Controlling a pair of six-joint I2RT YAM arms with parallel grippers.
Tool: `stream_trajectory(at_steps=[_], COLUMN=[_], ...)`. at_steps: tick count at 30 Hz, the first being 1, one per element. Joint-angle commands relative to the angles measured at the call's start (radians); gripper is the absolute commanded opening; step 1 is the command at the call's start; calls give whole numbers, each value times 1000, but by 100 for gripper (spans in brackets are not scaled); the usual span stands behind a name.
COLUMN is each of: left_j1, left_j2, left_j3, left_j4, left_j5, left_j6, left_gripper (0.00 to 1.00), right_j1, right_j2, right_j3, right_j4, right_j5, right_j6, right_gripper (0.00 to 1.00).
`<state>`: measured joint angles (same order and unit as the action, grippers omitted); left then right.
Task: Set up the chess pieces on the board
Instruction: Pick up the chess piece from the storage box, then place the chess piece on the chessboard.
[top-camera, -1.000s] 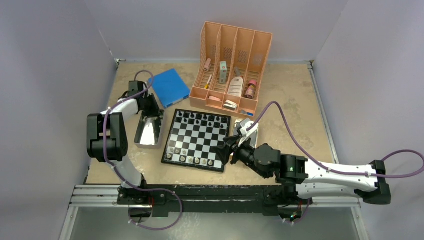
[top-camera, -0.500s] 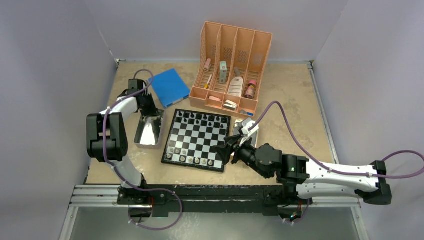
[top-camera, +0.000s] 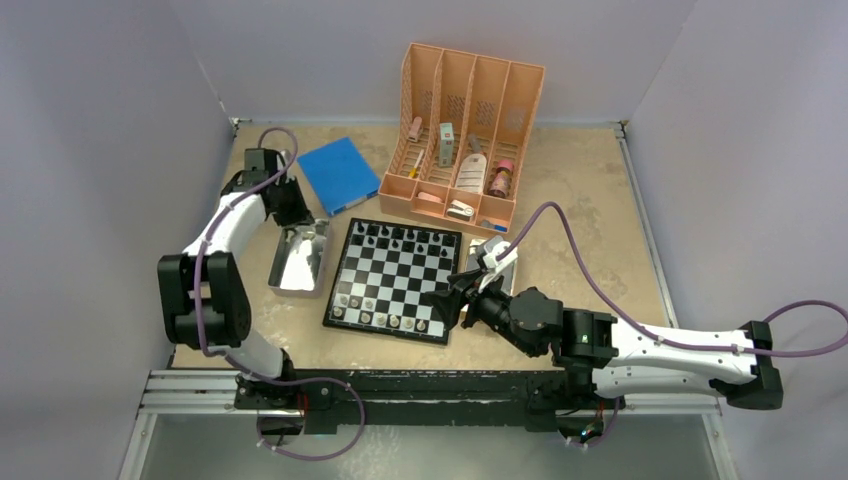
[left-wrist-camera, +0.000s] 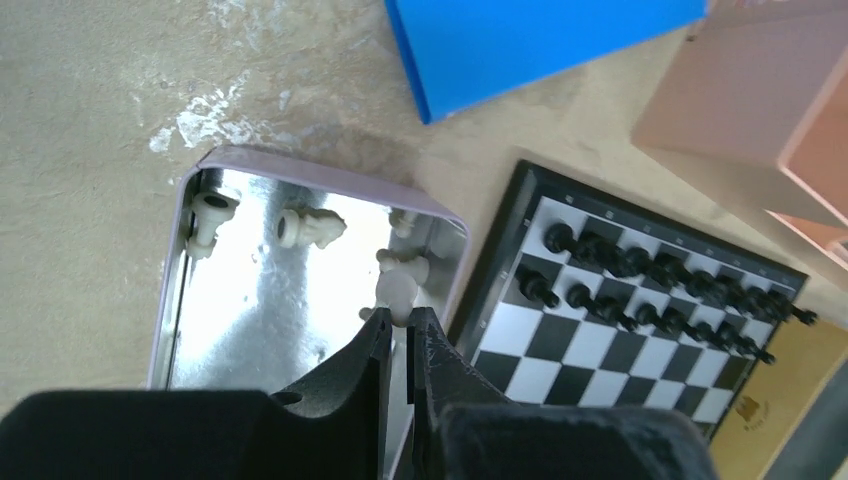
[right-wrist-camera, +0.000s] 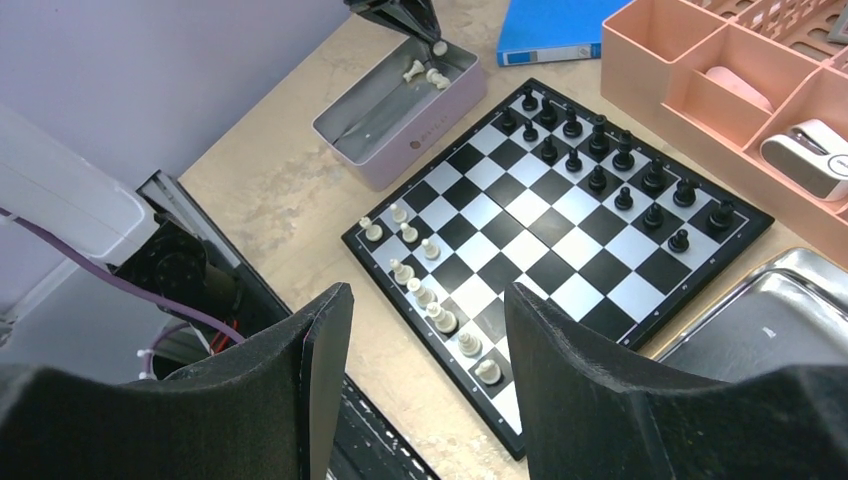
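Robotics lab cell is indicated: two arms (top-camera: 660, 350) are bolted to a rail (top-camera: 400, 383) at a table (top-camera: 590, 200) enclosed by plain walls (top-camera: 110, 120); a board (top-camera: 395, 275) is staged.

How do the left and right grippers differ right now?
The left gripper has its jaws shut on a white chess piece; the right gripper has its jaws partly open with nothing between them. The left gripper is over the metal tray beside the board; the right gripper is at the board's near right corner. Both have black fingers.
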<state>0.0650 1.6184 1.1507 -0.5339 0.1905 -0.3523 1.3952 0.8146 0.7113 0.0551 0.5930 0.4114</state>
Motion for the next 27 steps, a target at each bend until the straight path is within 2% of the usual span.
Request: stream_trajectory(at_steps=[1, 5, 14, 27], left_j1=[-10, -57, -261, -471], left_j2=[-116, -181, -257, -217], left_j3=[50, 70, 38, -28], left_j4=[-58, -106, -133, -116], left_j5=[65, 69, 66, 13], left_j6=[31, 47, 32, -38], left_gripper=[1, 0, 0, 0], right_j1=[5, 5, 5, 5], right_j2=[1, -3, -3, -49], right_j3=[4, 2, 8, -11], right_j4=[18, -1, -43, -122], right_j5=[37, 45, 110, 187], right_j6=[38, 56, 117, 188], right_gripper=[61, 61, 61, 61])
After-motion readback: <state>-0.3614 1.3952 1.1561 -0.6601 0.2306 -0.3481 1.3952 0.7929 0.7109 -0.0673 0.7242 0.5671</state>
